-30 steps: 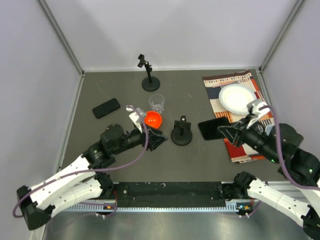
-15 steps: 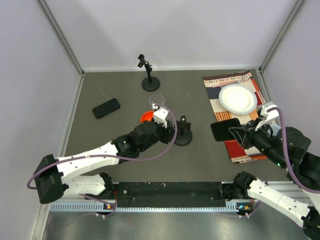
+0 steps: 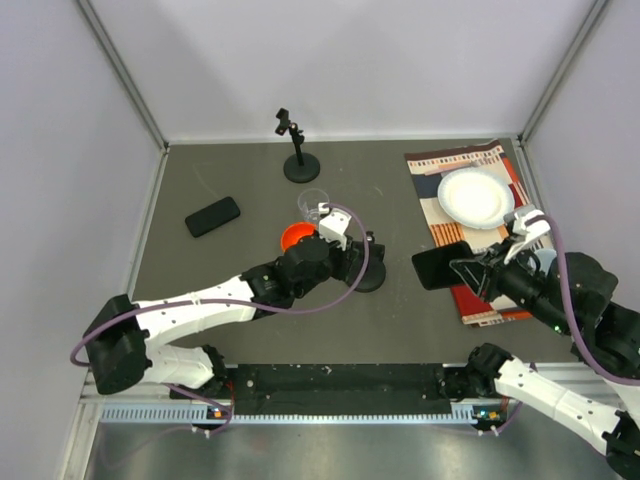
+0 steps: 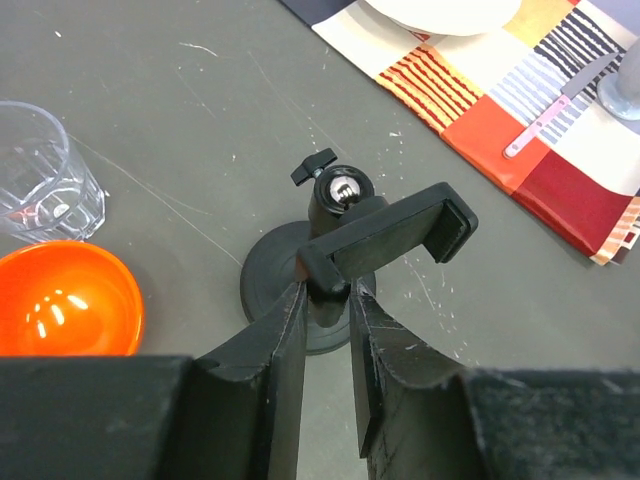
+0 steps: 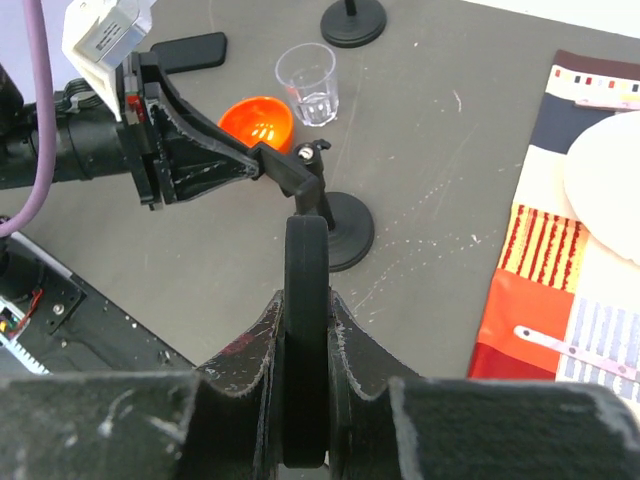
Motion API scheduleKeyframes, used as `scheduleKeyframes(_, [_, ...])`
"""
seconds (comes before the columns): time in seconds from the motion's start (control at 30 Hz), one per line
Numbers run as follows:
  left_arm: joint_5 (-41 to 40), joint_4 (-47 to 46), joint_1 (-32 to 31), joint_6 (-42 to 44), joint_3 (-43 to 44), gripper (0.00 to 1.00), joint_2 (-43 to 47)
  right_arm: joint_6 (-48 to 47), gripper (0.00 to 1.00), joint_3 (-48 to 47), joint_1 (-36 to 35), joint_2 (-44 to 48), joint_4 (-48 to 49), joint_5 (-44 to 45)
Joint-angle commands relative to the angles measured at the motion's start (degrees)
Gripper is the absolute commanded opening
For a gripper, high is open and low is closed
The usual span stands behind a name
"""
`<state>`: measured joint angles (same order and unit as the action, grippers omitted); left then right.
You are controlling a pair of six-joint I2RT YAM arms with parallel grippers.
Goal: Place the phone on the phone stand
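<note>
The left gripper [image 3: 352, 262] is at mid-bench; in the left wrist view its jaws are narrow, closed on the stem of the stand [image 4: 385, 235] just under the clamp, a finger [image 4: 285, 350] on either side; the stand's clamp bar sits tilted above the fingertips with its knob behind it.

The right gripper [image 3: 462, 270] is to the right of the stand [image 3: 370, 275], well off the bench [image 3: 240, 170]; its jaws hold the phone [image 3: 436, 268] tight. In the right wrist view the phone [image 5: 305, 260] shows edge-on between the fingers [image 5: 345, 340], its far end pointing at the stand [image 5: 345, 235] but apart from it; so the phone is in the air, in the right jaws, not on the stand.

An orange bowl [image 3: 293, 235] lies just left of the stand, a glass [image 3: 313, 203] beyond it; a second phone [image 3: 212, 216] lies flat at the far left; a taller stand [image 3: 300, 168] is at the far edge; a striped mat [image 3: 455, 165] at the right carries a white plate [image 3: 475, 197].
</note>
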<state>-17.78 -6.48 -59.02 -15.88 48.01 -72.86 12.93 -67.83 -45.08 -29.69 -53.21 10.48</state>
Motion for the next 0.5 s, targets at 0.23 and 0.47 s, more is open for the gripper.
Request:
scheduleKeyframes(0.23, [-4.0,-3.9,-0.3,1.5,1.6,0.36,-0.9,-0.6,0.0,-0.5,0.4,-2.2,5.7,-4.8])
scheduleKeyframes(0.47, [-3.1,-4.9,-0.3,1.9,2.1,0.39,-2.3,-0.6,0.0,0.3,0.3,-2.5,6.3,-5.4])
